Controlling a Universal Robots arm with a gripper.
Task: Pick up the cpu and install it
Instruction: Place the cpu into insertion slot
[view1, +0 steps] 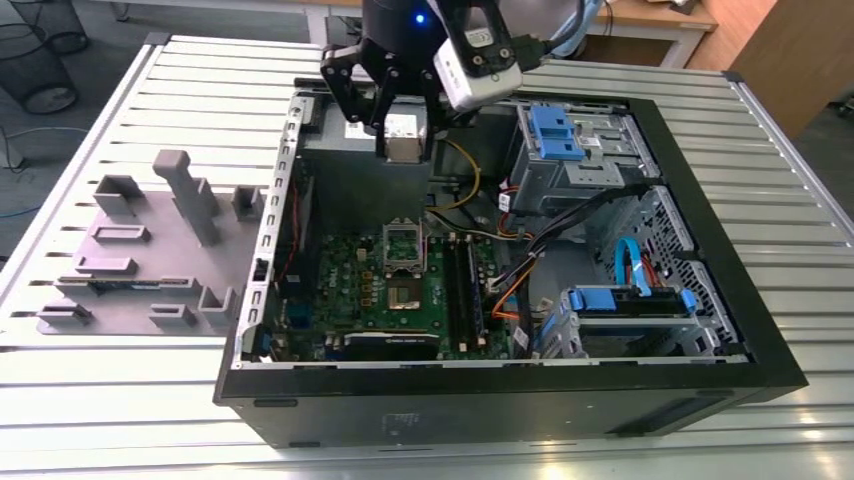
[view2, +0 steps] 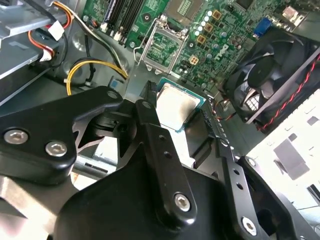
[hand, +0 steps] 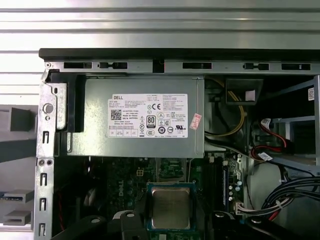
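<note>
"Silver-grey cpu (view2: 177, 105): where is it?"
"Pinched by its edges between the gripper (view1: 400, 140) fingers, high over the computer case's (view1: 467, 400) far end, near the power supply (hand: 145, 116). There is open air all round, and the motherboard (view1: 354, 280) lies below."

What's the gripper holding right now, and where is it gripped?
The gripper holds the cpu, pinched by two opposite edges, with its metal top left bare.

The matte black jaws bear silver screws (view2: 181, 201).
</note>
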